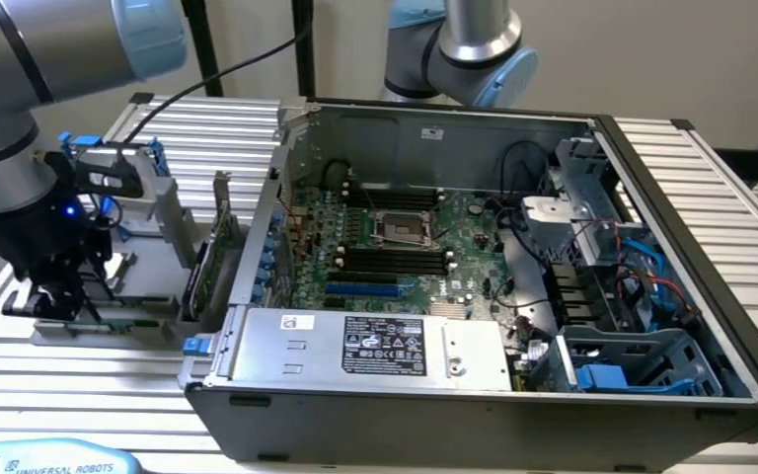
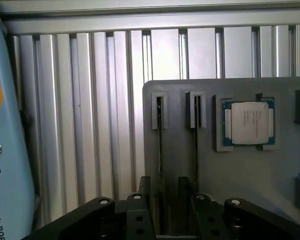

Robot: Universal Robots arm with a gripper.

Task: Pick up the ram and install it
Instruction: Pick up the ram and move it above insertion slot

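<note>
Your gripper (image 2: 165,187) hangs with jaws released, apparently straddling the ram (image 2: 160,145), which stands on edge in the slot nearest the grey holder's (image 2: 240,180) edge. The pickup is still to come, and I judge gripping calls for a square, centred close.

The words "UNIVERSAL ROBOTS" stand in dark letters on a light blue cover (image 1: 50,462) at the low edge of the exterior view, near its left corner. A small round sign sits just before the words.

In the wrist view the same brand runs sideways on a light blue shell (image 2: 2,165). There the letters read "UNIVERSAL RO", and then the picture edge cuts them off. A small round logo stands next to them.

A black label (image 1: 386,348) with white print sits on the silver power box (image 1: 472,351). A small white sticker (image 1: 297,322) sits near it. The square silver chip (image 2: 247,122) has faint print. All three are too small to read.
</note>
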